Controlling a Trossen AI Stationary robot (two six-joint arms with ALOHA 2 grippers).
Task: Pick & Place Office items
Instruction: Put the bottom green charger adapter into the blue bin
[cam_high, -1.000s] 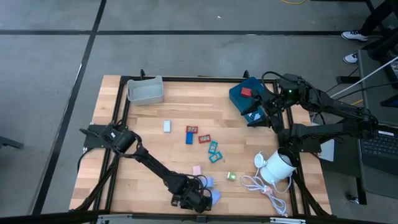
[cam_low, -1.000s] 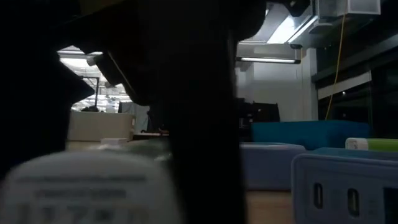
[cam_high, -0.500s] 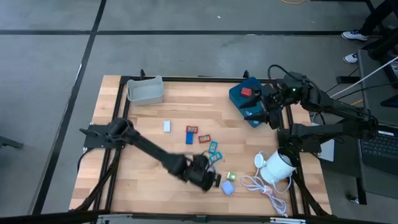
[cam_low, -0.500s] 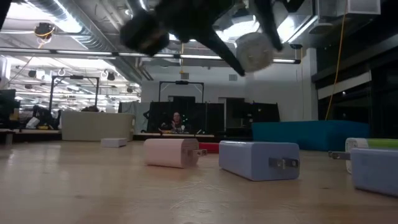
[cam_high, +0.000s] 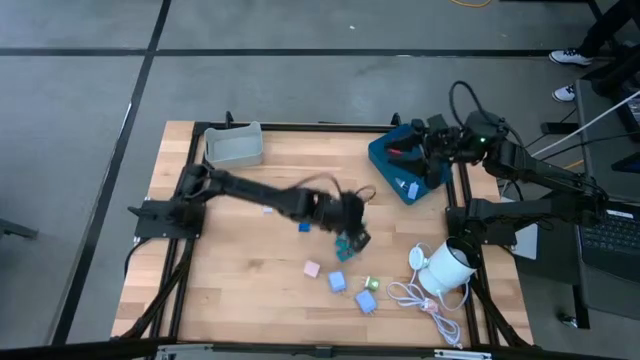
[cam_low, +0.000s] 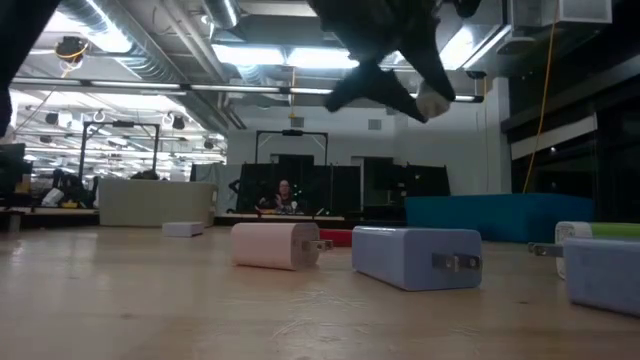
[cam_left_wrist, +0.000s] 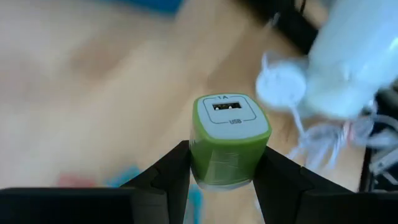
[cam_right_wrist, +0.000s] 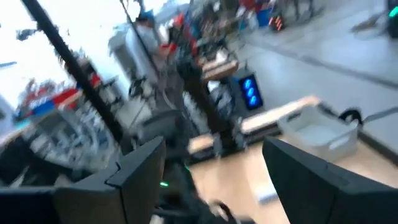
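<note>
My left gripper (cam_high: 352, 236) hangs above the middle of the table, shut on a green charger cube (cam_left_wrist: 229, 140) with a white USB face. In the low view it shows high up (cam_low: 415, 85). My right gripper (cam_high: 418, 162) is open over the blue tray (cam_high: 392, 168), which holds a red piece (cam_high: 397, 151). On the wood lie a pink piece (cam_high: 312, 269), two light blue pieces (cam_high: 337, 282) (cam_high: 366, 300), a green piece (cam_high: 370, 284), a teal piece (cam_high: 343, 243) and a dark blue piece (cam_high: 303, 226). My left gripper pinches the green charger cube between its two fingers, on two opposite side walls (cam_left_wrist: 198, 163) at the end away from the USB face. The USB face (cam_left_wrist: 227, 113) stands out past the fingertips. The cube is lifted clear of the table.
A grey tray (cam_high: 235, 146) sits at the far left corner. A white round object (cam_high: 446, 266) with a coiled white cable (cam_high: 418, 296) lies near the right edge. In the low view a pink plug (cam_low: 275, 245) and a blue plug (cam_low: 415, 258) rest on the wood.
My left gripper has risen from the near edge and swung toward the far right, to the table's middle near the blue tray, carrying the green cube. My right gripper has shifted a little toward the far edge over the blue tray.
</note>
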